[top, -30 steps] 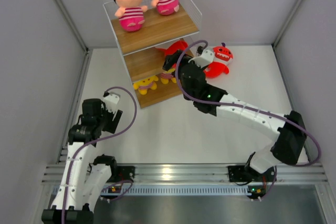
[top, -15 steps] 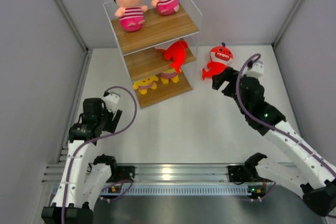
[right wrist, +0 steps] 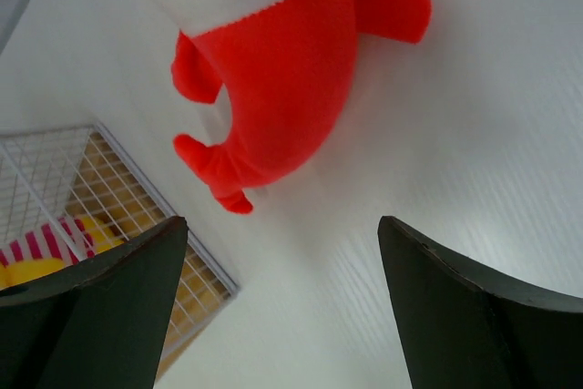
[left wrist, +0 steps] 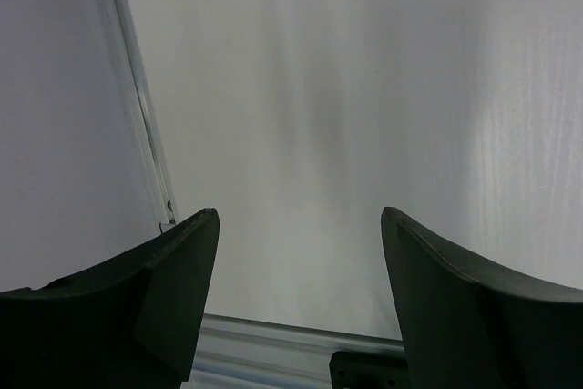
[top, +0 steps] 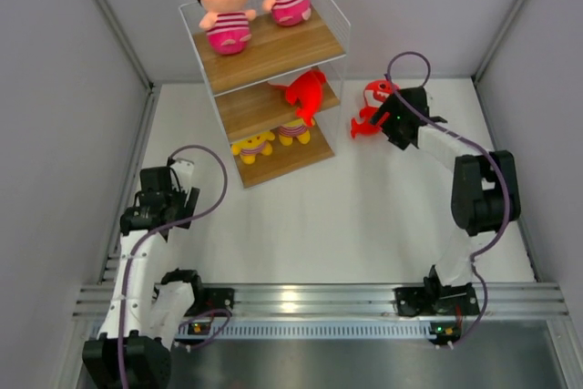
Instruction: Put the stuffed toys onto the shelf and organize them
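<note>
Plush on a wood-and-wire shelf, one shark on the table

The shelf (top: 273, 52) has three light brown wooden boards in a thin white wire frame with clear sides. Two round-headed, black-haired boy dolls (top: 226, 8) in pink stripes sit on the top board. A red shark (top: 307, 93) hangs at the edge of the middle board, and two yellow dolls (top: 253, 145) sit on the lowest. A second shark (right wrist: 273, 70), fleecy red with a white band, lies on the smooth white table (top: 364, 216), just to the right of the shelf. The right pincer (right wrist: 282, 225) is spread wide right by this shark's tail, gripping nothing. The left pincer (left wrist: 299, 216) is also spread and holds nothing, above bare table well away from the toys.
</note>
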Tool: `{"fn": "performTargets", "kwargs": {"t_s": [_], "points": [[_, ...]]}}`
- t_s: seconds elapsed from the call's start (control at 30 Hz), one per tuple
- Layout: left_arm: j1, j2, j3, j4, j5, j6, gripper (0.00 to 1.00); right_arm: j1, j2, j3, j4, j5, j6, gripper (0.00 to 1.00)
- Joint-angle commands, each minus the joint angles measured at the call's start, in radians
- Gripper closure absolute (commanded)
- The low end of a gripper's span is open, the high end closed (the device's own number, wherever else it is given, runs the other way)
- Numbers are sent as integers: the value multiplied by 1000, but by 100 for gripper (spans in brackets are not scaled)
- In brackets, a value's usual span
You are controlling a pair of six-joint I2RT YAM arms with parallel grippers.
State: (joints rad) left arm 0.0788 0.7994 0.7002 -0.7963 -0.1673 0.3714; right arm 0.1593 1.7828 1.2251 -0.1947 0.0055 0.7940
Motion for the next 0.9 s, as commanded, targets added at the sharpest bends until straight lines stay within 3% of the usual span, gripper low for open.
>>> {"fn": "performTargets", "kwargs": {"t_s": [0.0, 0.17, 0.3, 0.43, 0.47, 0.57, 0.77, 0.87], "points": [[33, 6, 15, 58, 52, -16, 23, 45, 62, 140, 31, 68, 138, 14], [36, 14, 33, 57, 66, -11, 23, 82, 95, 267, -136, 157, 162, 13], [35, 12, 36, 57, 97, -11, 23, 85, -17, 143, -46, 220, 146, 16], [30, 23, 41, 58, 109, -5, 23, 85, -4, 330, -159, 153, -103, 14], [29, 21, 41, 57, 106, -3, 23, 83, 33, 450, -270, 140, -213, 13], [29, 21, 38, 57, 107, -5, 23, 56, 114, 589, -374, 117, -356, 10], [29, 20, 33, 55, 88, 3, 23, 3, 288, 691, -437, 137, -482, 11], [29, 27, 35, 55, 91, 1, 23, 3, 371, 715, -413, 59, -527, 11]]}}
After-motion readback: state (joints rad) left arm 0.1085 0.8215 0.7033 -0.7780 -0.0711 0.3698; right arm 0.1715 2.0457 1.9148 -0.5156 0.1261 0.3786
